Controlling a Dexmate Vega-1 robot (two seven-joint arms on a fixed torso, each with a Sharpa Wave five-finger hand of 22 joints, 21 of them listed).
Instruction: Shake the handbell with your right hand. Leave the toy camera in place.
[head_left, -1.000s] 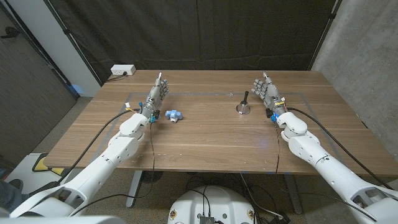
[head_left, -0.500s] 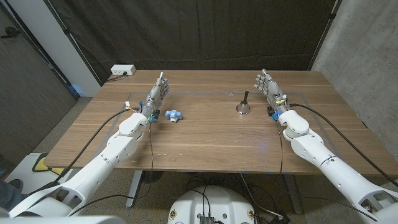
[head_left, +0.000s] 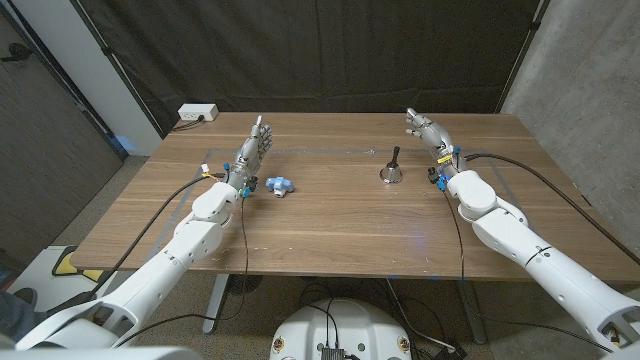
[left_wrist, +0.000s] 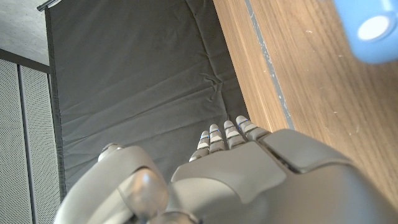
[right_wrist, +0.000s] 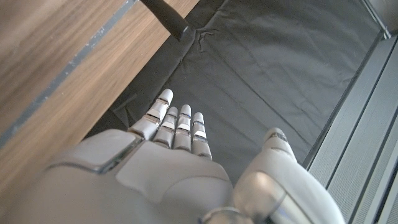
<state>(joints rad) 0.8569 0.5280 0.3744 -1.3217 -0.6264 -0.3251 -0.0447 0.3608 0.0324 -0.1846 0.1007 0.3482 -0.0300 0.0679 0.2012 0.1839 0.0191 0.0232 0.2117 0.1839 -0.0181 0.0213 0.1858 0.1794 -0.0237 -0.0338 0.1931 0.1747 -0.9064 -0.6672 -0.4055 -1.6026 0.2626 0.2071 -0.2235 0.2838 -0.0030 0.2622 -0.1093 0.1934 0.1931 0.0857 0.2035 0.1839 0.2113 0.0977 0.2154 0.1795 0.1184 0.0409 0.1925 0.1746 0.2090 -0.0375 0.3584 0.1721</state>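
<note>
Our right robot hand (head_left: 424, 130) is raised over the desk (head_left: 340, 220) with its fingers (right_wrist: 177, 124) straight, apart and empty; it sits to the right of the handbell (head_left: 391, 170) and a little farther back, near it but not touching. We see the handbell standing upright on the desk, its dark handle up and its silvery flared base down, between our two arms and closer to the right one. In the right wrist view a dark handle tip (right_wrist: 168, 18) shows beyond the fingers. Well to the left of the handbell lies the blue toy camera (head_left: 279, 184), and just beyond that, on its far side from the handbell, our left robot hand (head_left: 252, 152) stands with fingers (left_wrist: 227, 134) extended and holding nothing. Far left of the handbell, at the desk's back corner, a white power strip (head_left: 197, 113) rests.
</note>
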